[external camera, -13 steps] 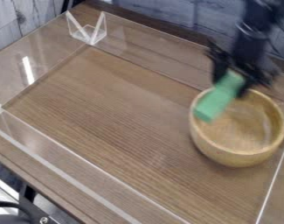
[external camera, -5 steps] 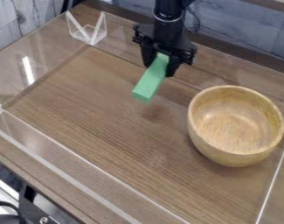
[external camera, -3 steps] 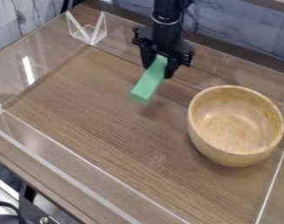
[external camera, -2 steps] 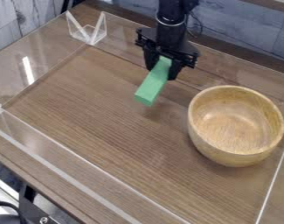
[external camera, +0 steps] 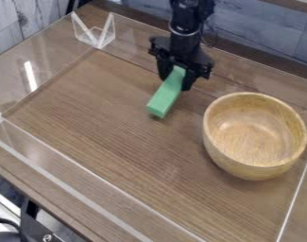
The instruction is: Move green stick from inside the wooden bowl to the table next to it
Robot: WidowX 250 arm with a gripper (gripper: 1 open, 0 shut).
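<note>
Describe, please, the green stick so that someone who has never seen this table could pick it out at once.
Start at the round wooden bowl on the right of the brown table, then look just left of its rim. There the black gripper is closed on the upper end of the green stick, which slants down toward the tabletop. It is the only bright green, flat-sided block in view.

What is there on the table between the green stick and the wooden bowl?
Nothing: in the camera view only bare table lies between the green stick and the wooden bowl.
</note>
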